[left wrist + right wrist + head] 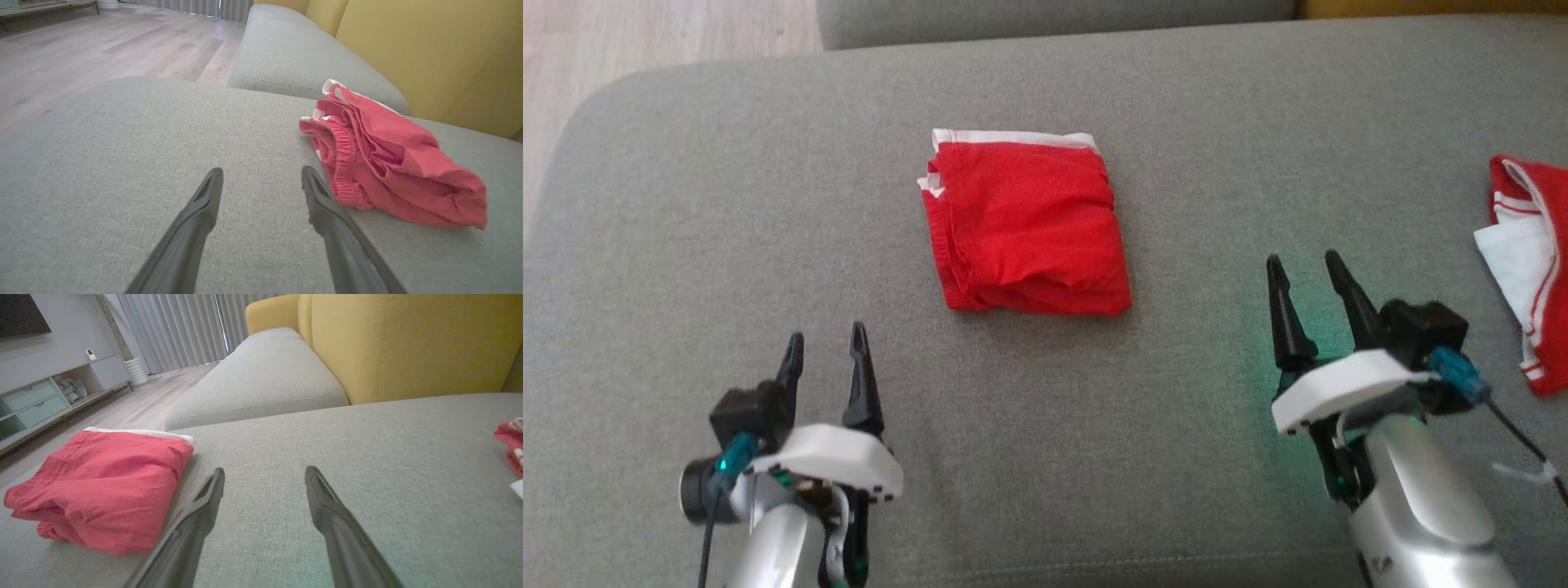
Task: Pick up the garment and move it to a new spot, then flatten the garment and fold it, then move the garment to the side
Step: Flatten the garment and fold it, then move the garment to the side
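Note:
The garment (1025, 224) is a red piece with a white edge, folded into a rough square in the middle of the grey sofa seat (768, 204). The left wrist view has it (388, 163) to the right of my fingers, the right wrist view (102, 490) to their left. My left gripper (825, 341) hovers open near the front left, short of the garment, with nothing between its fingers. At the front right my right gripper (1307, 268) is open too, and empty, off the garment's right side.
A second red-and-white cloth (1531, 269) lies at the seat's right edge. Yellow back cushions (408, 343) rise behind the seat, and another grey seat cushion (261, 379) adjoins it. Wooden floor (102, 45) lies beyond the seat's rounded left corner.

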Motion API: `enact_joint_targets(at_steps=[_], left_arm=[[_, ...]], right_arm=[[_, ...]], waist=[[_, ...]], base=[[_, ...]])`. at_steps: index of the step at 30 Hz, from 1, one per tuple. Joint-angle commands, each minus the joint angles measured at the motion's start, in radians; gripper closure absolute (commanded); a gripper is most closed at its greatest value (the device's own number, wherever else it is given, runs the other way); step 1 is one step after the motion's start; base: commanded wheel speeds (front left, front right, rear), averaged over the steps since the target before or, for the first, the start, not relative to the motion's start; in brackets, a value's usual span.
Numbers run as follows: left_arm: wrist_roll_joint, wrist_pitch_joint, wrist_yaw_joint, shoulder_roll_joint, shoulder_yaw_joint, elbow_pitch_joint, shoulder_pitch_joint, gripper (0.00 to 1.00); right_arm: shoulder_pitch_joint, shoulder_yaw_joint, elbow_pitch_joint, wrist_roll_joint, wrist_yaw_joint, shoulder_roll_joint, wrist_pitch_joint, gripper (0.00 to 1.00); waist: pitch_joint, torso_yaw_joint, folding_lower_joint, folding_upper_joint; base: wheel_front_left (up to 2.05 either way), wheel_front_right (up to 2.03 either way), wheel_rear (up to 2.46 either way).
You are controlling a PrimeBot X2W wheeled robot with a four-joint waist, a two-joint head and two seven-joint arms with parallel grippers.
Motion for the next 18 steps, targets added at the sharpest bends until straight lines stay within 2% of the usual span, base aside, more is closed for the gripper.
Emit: enact_joint_targets(at_steps=[1, 18], left_arm=[[0.017, -0.005, -0.001, 0.015, 0.04, -0.029, 0.003, 0.0], [0.015, -0.005, 0.003, 0.015, 0.051, -0.043, 0.067, 0.0]], right_arm=[[0.009, 0.007, -0.042, -0.017, 0.007, 0.014, -0.013, 0.0], [0.096, -0.001, -0.057, -0.009, 0.007, 0.014, -0.013, 0.0]], waist=[[-0.017, 0.0, 0.0, 0.0], [-0.058, -0.002, 0.0, 0.0]], base=[[0.0, 0.0, 0.0], [0.0, 0.0, 0.0]])
